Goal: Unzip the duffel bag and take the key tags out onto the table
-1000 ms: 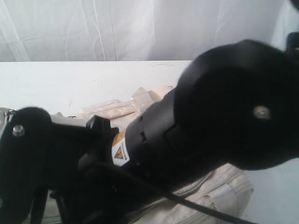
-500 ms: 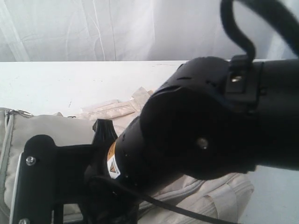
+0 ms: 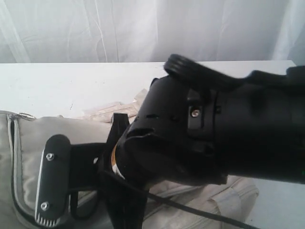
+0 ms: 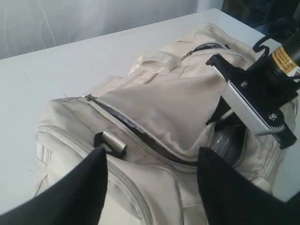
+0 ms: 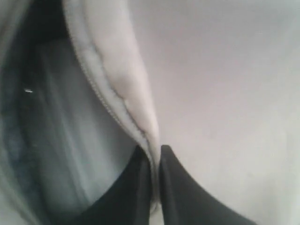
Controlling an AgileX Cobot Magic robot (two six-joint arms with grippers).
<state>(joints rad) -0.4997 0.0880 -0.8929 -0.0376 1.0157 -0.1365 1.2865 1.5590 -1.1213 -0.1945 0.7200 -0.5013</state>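
Note:
The cream duffel bag (image 4: 154, 108) lies on the white table (image 4: 42, 70) with its grey zipper (image 4: 136, 129) undone. One side of the opening is lifted as a flap, showing dark lining and a shiny clear patch (image 4: 225, 140) inside. My right gripper (image 5: 155, 151) is shut on the zippered edge of that flap (image 5: 126, 98). My left gripper (image 4: 152, 152) is held open well clear of the bag, holding nothing. The key tags are hidden. In the exterior view the right arm (image 3: 214, 129) covers most of the bag (image 3: 28, 138).
A black D-ring clip with a metal roller (image 4: 111, 143) sits on the bag. Cream straps (image 3: 109, 110) lie behind the bag. A black cable (image 3: 190, 210) trails over the bag. White curtain backs the table (image 3: 57, 81).
The right arm has swung and its gripper has shut on the flap edge. More of the bag's left end now shows in the exterior view.

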